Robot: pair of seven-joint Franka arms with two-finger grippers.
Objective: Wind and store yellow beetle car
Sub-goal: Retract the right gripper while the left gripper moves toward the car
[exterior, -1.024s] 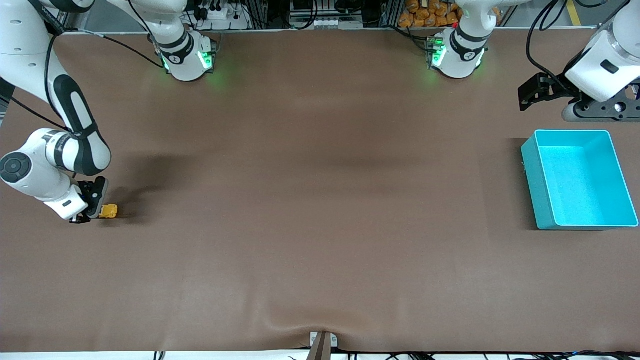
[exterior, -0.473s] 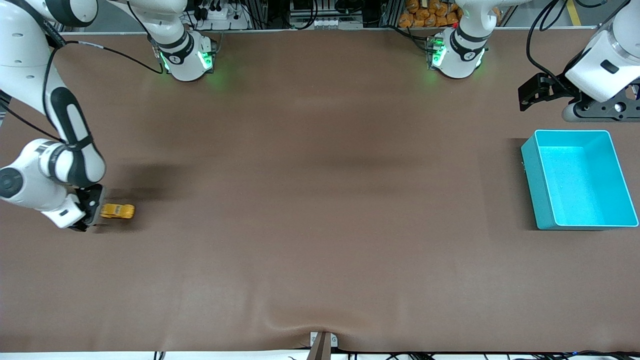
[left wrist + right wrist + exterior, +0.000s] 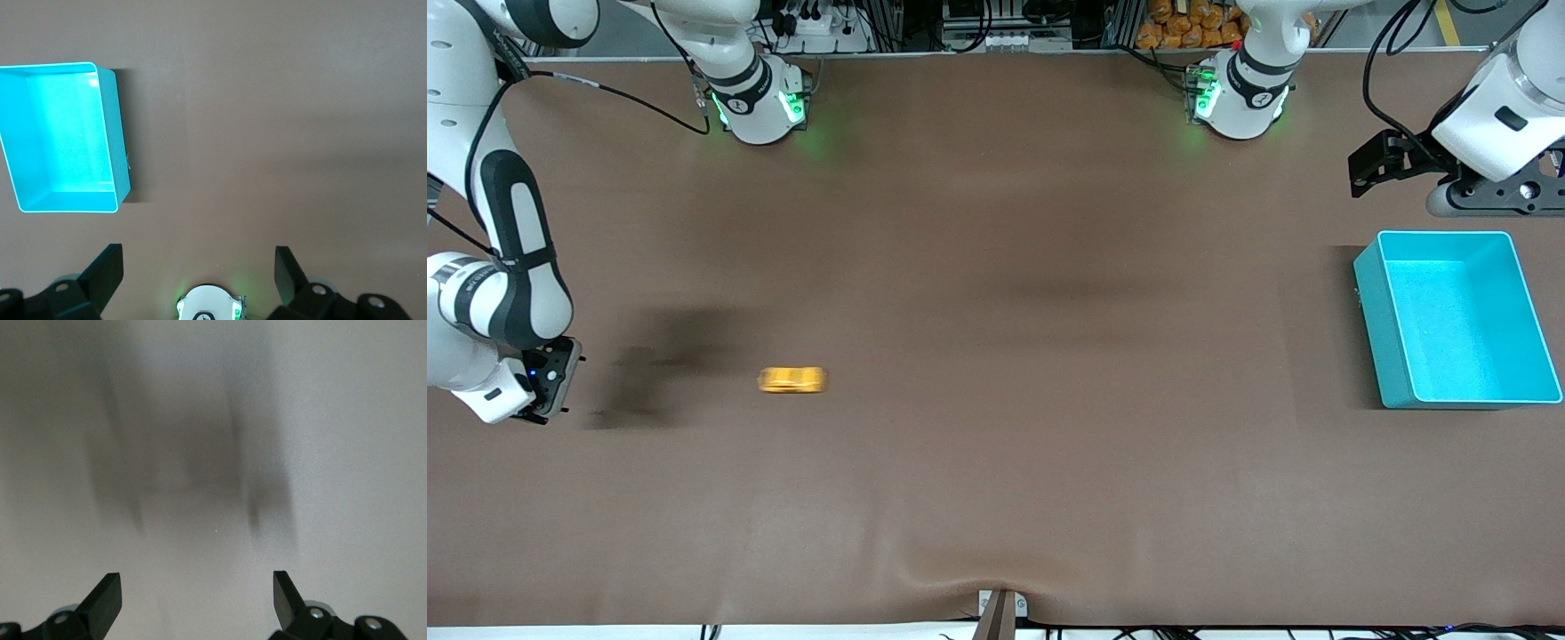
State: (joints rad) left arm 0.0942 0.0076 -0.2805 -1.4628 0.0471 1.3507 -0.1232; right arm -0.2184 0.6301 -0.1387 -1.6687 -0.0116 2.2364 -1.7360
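Observation:
The yellow beetle car [image 3: 792,380] is on the brown table toward the right arm's end, blurred by motion, with nothing touching it. My right gripper [image 3: 550,384] hangs low over the table's end, well apart from the car. In the right wrist view the right gripper [image 3: 197,593] is open over bare table and the car is out of sight. My left gripper [image 3: 1371,167] waits over the table by the teal bin [image 3: 1375,331]. The left wrist view shows the left gripper [image 3: 199,270] open and holding nothing, with the bin [image 3: 117,143] empty.
The two arm bases [image 3: 758,102] [image 3: 1236,98] stand along the table's edge farthest from the front camera. The left arm's base [image 3: 209,307] also shows in the left wrist view. A small bracket [image 3: 1000,609] sits at the edge nearest that camera.
My right gripper opened and let go of the car. The car rolled away across the table toward the left arm's end. The right arm drew back toward its end. The left arm stayed still.

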